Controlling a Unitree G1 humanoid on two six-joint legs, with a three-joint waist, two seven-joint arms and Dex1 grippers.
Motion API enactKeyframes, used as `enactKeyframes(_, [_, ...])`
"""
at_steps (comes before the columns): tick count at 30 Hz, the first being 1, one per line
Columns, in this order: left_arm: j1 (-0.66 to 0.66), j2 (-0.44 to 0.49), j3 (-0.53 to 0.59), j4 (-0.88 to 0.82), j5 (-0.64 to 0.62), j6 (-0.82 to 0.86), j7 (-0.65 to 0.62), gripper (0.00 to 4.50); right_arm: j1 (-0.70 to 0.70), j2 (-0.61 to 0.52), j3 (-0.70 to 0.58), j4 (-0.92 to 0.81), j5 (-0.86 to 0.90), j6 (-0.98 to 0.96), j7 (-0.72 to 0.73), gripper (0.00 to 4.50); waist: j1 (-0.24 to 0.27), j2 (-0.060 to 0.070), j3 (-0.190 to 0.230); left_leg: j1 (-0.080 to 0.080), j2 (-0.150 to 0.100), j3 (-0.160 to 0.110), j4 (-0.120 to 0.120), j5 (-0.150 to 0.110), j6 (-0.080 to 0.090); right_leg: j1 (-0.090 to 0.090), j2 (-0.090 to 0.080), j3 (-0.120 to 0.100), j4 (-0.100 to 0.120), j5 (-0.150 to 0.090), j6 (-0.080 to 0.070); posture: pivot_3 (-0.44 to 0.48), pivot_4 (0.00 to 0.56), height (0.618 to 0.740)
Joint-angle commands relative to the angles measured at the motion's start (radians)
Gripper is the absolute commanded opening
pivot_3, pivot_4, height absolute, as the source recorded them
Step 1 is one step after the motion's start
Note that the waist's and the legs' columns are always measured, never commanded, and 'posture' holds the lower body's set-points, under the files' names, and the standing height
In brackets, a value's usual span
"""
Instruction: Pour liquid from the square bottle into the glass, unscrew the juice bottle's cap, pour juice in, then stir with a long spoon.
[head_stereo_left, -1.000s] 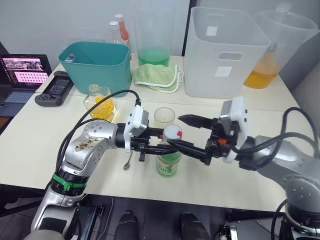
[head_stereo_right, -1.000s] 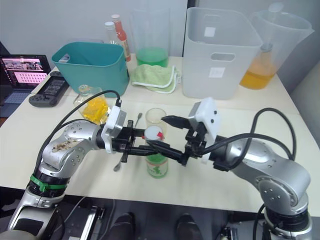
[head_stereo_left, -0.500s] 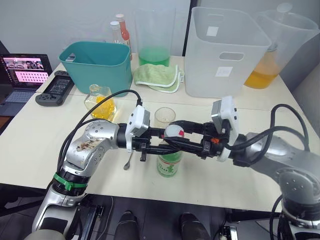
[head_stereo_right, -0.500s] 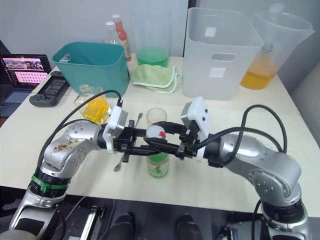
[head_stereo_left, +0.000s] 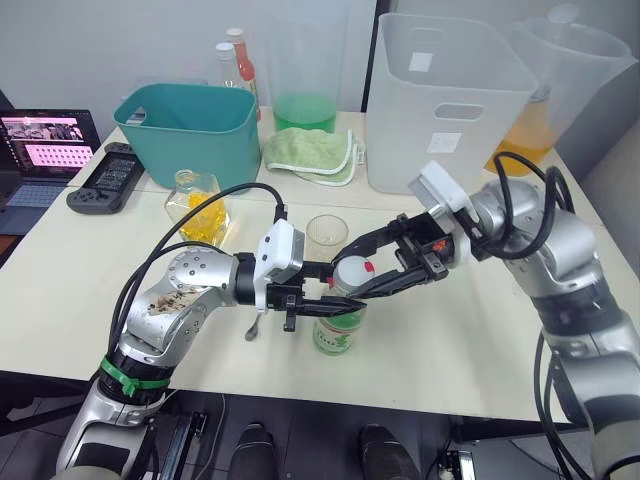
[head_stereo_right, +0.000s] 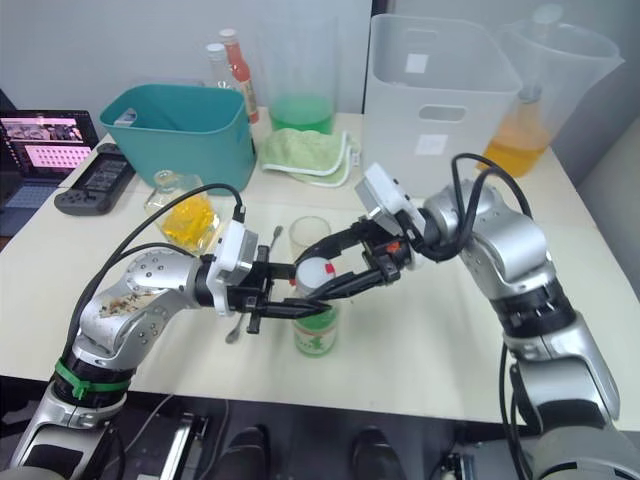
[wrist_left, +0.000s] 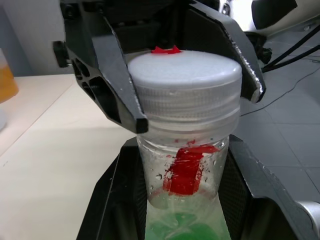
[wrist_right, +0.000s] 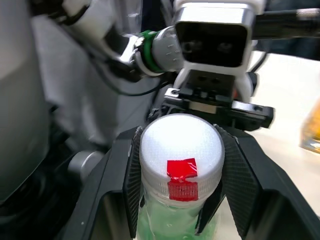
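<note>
The juice bottle (head_stereo_left: 338, 333) stands upright near the table's front edge, green label below a clear neck. My left gripper (head_stereo_left: 333, 303) is shut on its neck just under the juice bottle's cap (wrist_right: 181, 147), which is white with a red tag. From the right, my right gripper (head_stereo_left: 351, 277) is shut on that cap, one finger (wrist_right: 133, 185) on each side. Just behind the bottle stands the glass (head_stereo_left: 327, 232). To the left is the square bottle (head_stereo_left: 200, 205) with yellow contents. The long spoon (head_stereo_left: 256, 325) lies on the table, partly hidden under my left gripper.
A teal bin (head_stereo_left: 190, 125), a green cloth (head_stereo_left: 310, 150) and a white bin (head_stereo_left: 450, 110) line the back. Pitchers of green (head_stereo_left: 305, 105) and orange (head_stereo_left: 535, 125) liquid and white-capped bottles (head_stereo_left: 238, 55) stand behind. A laptop (head_stereo_left: 45, 150) and controller (head_stereo_left: 100, 185) sit far left.
My right gripper came in from the right, shut on the cap, and its wrist has turned with the forearm swinging up and back. The left gripper kept its hold on the bottle.
</note>
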Motion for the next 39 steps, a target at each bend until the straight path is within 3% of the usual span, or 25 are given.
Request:
enactKeyframes(1, [0.027,0.022,0.016,-0.019,-0.004,0.021,0.007,1.50,-0.039,-0.028,0.041,0.028,-0.002,-0.010,0.062,1.72,0.004,0.000,0.000,0.000,0.000,0.000,0.000,0.000,0.000,0.000,0.000,0.000,0.000,0.000,0.000,0.000,0.150,0.733])
enactKeyframes(3, [0.043,0.026,0.018,-0.029,-0.006,0.018,0.012,1.50,-0.067,-0.034,0.048,0.046,0.030,0.013,0.062,2.75,0.004,0.000,0.000,0.000,0.000,0.000,0.000,0.000,0.000,-0.001,0.000,0.000,0.000,0.000,0.000,0.000,0.150,0.733])
enactKeyframes(8, [0.066,0.023,0.018,-0.029,0.001,0.000,0.015,1.50,-0.072,-0.041,-0.010,0.059,0.030,0.046,0.055,4.43,0.002,0.000,0.000,0.000,0.000,0.000,0.000,0.000,0.000,-0.001,0.000,0.000,0.000,0.000,0.000,0.000,0.150,0.733])
enactKeyframes(9, [0.069,0.020,0.018,-0.028,0.004,-0.008,0.017,1.50,-0.062,-0.047,-0.033,0.047,0.028,0.046,0.041,4.48,0.002,0.000,0.000,0.000,0.000,0.000,-0.001,0.000,0.000,-0.001,0.000,0.000,0.000,0.000,0.000,0.000,0.150,0.733])
enactKeyframes(17, [0.081,-0.011,0.005,-0.009,0.012,-0.056,0.019,1.50,0.183,-0.129,-0.301,-0.289,0.167,0.236,-0.263,4.48,0.017,0.000,0.000,-0.001,0.000,0.000,0.000,0.000,0.000,-0.001,0.000,0.000,-0.001,0.000,0.000,0.000,0.150,0.733])
enactKeyframes(21, [0.055,-0.033,-0.009,0.037,0.011,-0.073,-0.009,1.50,0.357,-0.087,-0.429,-0.565,0.290,0.390,-0.636,4.48,0.012,0.000,0.000,0.000,0.000,0.000,0.000,0.000,0.000,-0.001,0.000,0.000,0.000,0.000,0.000,0.000,0.150,0.733])
enactKeyframes(25, [0.032,-0.051,-0.018,0.068,0.016,-0.079,-0.027,1.50,0.461,0.006,-0.440,-0.733,0.364,0.461,-0.942,4.48,0.009,0.000,-0.001,-0.001,0.000,0.000,0.000,0.000,0.000,-0.001,0.000,0.000,0.000,0.000,0.000,0.000,0.150,0.733])
enactKeyframes(31, [0.001,-0.066,-0.024,0.101,0.017,-0.074,-0.038,1.50,0.515,0.055,-0.439,-0.802,0.398,0.469,-1.158,4.48,0.012,-0.001,-0.001,-0.002,0.000,0.000,0.001,0.000,0.000,-0.001,-0.001,0.000,-0.001,0.000,-0.001,0.000,0.150,0.733])
enactKeyframes(39, [-0.017,-0.071,-0.023,0.107,0.025,-0.062,-0.032,1.50,0.504,0.037,-0.419,-0.788,0.462,0.455,-1.182,1.96,0.010,-0.001,-0.001,-0.002,0.000,0.000,0.001,0.000,0.000,-0.001,0.000,0.000,-0.001,0.000,-0.001,0.000,0.150,0.733])
